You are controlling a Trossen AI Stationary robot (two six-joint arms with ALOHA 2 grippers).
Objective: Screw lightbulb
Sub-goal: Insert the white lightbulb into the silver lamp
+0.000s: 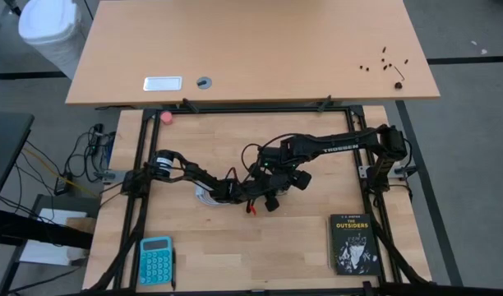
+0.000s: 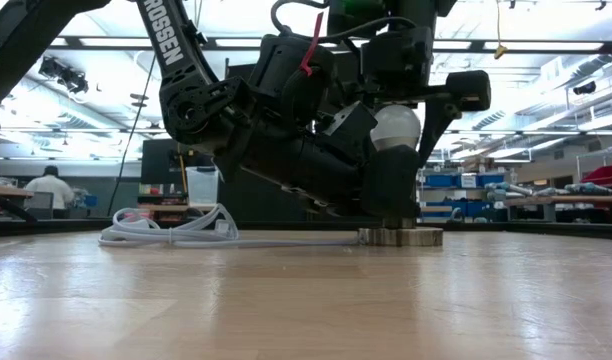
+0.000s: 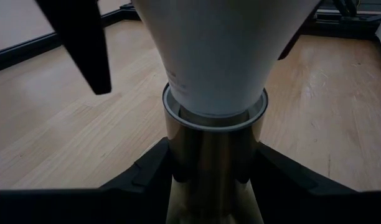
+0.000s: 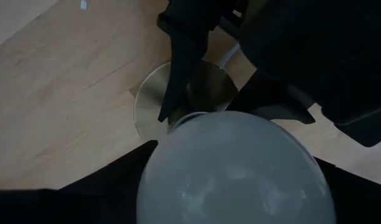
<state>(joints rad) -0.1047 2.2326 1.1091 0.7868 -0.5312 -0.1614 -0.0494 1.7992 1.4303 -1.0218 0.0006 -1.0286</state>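
The white lightbulb stands upright with its narrow end in the brass socket, near the table's middle. The socket's round disc foot lies flat on the wood, and its white cord trails toward the left. My left gripper reaches in low from the left and is shut on the socket's stem. My right gripper hangs straight above, pointing down, with its fingers closed around the bulb's globe. In the high view both grippers crowd over the spot and hide bulb and socket. My left gripper pinches the socket's brass stem, below its rim, between its two fingers. The fingers come nearly level from the table's left, slanting slightly down. The socket stands upright on its disc foot. My right gripper holds the bulb's rounded globe between its two fingers, from above, pointing down. The bulb stands upright, its tapered end inside the socket's rim.
A black book lies at the near right and a teal calculator at the near left. A pink ball sits at the far left. Black frame rails border the work area, and a second table stands beyond.
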